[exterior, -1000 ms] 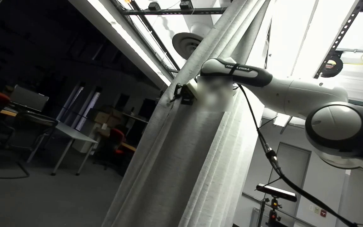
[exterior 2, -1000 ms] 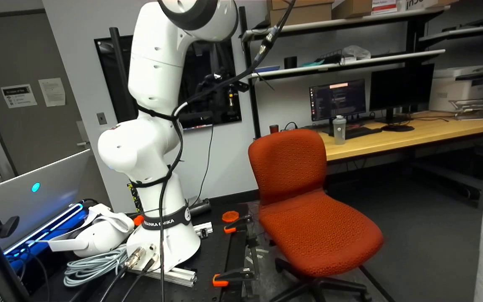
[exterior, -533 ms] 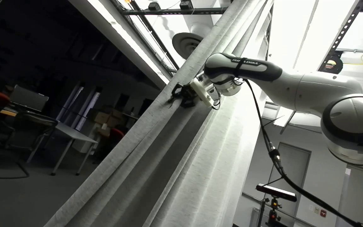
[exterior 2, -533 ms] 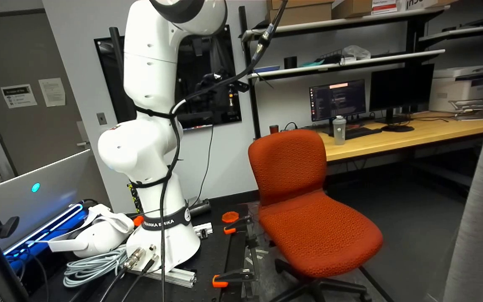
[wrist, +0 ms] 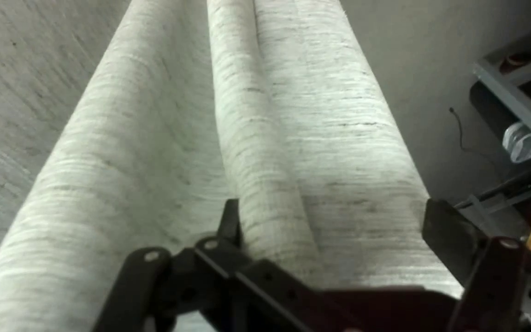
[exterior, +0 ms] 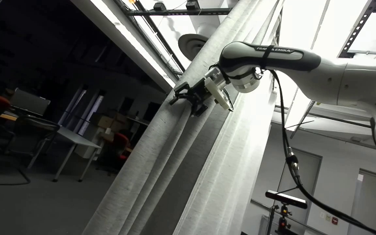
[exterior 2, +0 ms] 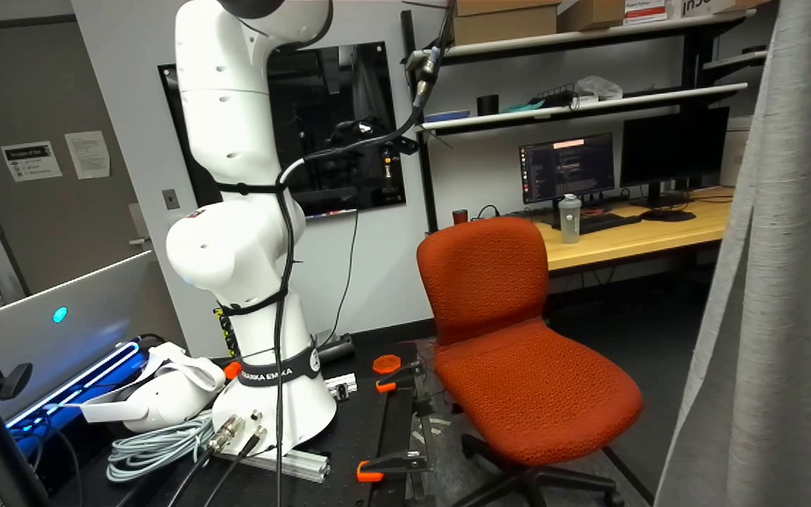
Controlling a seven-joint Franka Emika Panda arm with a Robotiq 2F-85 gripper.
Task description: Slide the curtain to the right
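The curtain, light grey-white with long folds, hangs across the middle of an exterior view and down the far side of an exterior view. In an exterior view my gripper is up against its edge, jaws spread. The wrist view shows the fingers wide apart, with folds of the curtain lying loosely in the gap of the gripper. One finger sits beside a narrow fold; the opposite finger stands at the curtain's outer edge. The gripper is out of view in an exterior view that shows the arm's base.
An orange chair stands between the arm's base and the curtain, with a desk behind. A black cable droops from the arm. A camera on a stand is below the arm. A ceiling vent lies behind the curtain.
The gripper has opened from its hold on the curtain. The arm has drawn back toward its base. The curtain now covers more of the desk, and its lower edge has swung out and partly back.
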